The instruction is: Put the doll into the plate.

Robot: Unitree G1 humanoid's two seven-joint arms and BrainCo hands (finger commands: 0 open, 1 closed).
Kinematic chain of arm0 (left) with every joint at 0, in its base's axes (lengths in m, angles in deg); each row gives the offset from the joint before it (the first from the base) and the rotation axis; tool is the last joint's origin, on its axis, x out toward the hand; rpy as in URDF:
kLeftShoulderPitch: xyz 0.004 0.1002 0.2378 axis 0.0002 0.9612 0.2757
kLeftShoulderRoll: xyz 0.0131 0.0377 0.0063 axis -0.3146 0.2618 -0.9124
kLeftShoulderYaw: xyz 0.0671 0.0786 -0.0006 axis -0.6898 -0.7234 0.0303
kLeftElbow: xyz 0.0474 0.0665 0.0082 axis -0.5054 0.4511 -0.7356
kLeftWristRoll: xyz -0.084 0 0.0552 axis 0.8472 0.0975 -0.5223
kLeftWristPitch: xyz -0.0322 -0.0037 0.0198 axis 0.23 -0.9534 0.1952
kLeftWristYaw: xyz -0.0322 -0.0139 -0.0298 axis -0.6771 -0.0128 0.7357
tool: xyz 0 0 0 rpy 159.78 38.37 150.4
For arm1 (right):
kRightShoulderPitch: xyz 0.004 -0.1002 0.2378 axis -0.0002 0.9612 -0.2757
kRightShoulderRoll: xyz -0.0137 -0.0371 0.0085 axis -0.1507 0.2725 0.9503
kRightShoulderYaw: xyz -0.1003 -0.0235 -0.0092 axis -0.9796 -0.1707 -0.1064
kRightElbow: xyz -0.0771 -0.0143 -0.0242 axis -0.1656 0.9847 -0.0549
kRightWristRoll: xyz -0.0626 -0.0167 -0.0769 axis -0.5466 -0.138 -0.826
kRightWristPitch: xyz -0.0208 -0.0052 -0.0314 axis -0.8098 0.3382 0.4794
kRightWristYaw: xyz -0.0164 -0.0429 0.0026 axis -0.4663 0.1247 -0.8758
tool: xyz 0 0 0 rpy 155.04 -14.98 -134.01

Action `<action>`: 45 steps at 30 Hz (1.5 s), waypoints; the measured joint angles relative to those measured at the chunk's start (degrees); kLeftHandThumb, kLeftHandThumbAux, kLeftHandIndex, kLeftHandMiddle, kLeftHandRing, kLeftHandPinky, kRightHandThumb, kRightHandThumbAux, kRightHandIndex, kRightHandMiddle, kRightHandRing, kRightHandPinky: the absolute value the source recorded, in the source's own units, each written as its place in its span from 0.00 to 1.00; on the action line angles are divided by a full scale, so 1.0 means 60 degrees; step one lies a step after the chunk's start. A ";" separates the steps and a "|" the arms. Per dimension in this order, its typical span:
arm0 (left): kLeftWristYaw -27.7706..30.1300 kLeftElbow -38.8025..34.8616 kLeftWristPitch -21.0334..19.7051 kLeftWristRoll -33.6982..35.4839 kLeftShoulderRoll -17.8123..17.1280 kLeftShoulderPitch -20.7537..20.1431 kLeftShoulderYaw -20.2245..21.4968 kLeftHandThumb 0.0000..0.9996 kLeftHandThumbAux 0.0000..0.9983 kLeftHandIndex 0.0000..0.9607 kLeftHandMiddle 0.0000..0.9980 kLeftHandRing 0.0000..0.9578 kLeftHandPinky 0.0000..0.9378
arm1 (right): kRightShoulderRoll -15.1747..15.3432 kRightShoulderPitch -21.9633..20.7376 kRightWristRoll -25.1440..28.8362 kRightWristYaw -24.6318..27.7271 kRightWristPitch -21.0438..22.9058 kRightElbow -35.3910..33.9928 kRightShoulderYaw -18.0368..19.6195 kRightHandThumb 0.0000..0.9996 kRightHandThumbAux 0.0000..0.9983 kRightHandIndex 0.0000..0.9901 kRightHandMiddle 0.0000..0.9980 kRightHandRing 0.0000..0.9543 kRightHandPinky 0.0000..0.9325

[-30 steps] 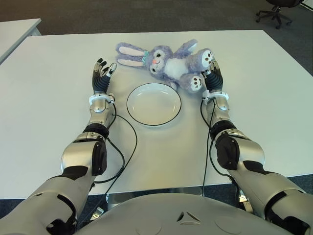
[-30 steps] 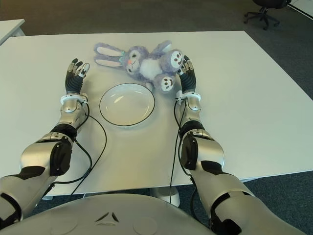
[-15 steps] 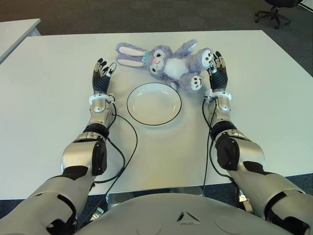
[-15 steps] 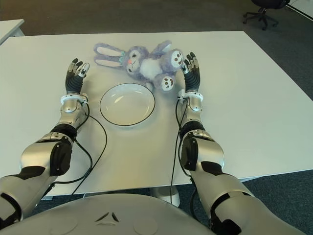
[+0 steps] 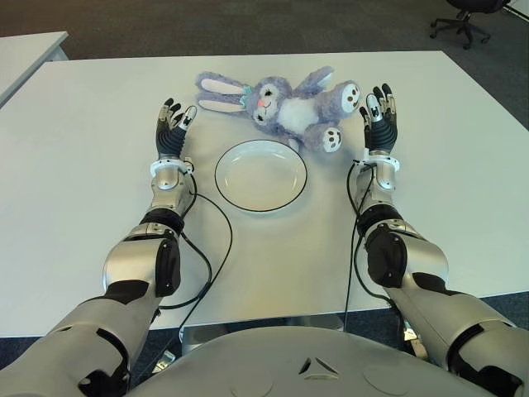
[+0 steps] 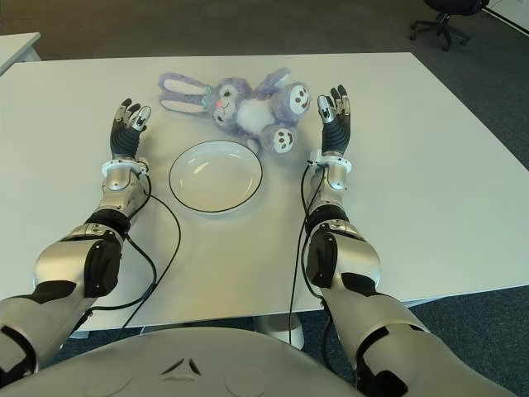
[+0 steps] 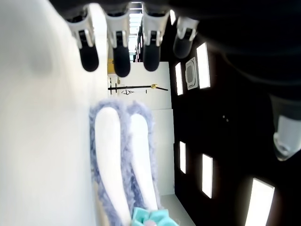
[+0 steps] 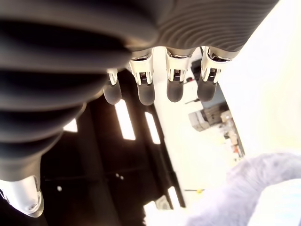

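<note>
Lying on its back across the far middle of the white rectangular table [image 5: 74,215]: the fluffy purple plush rabbit doll [image 5: 281,103], long ears pointing toward the robot's left, white-soled feet toward the right. Sitting empty just nearer than the doll, close to its lower foot but not under it: the round white plate with a thin dark rim [image 5: 260,175]. Hovering just right of the doll's feet, apart from them, fingers stretched straight and gripping nothing: the right hand [image 5: 380,120]. Showing left of the plate and near the doll's ears, fingers likewise extended and holding nothing: the left hand [image 5: 171,128]. Standing on dark carpet beyond the table's far right corner: a black office chair [image 5: 467,21].
</note>
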 measured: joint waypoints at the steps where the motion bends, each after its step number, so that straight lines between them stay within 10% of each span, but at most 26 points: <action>1: 0.0000 0.0000 0.0007 0.0000 -0.0002 0.0003 0.0000 0.00 0.46 0.00 0.14 0.15 0.15 | -0.0004 0.0008 -0.0022 -0.0003 -0.0048 -0.0018 -0.0035 0.14 0.58 0.00 0.03 0.01 0.00; 45: 0.0006 -0.0004 0.0012 0.0060 -0.0032 0.0014 0.0033 0.00 0.48 0.00 0.12 0.13 0.14 | -0.0271 0.0501 -0.0009 0.0814 -0.1394 -0.1087 -0.0537 0.19 0.61 0.00 0.01 0.01 0.02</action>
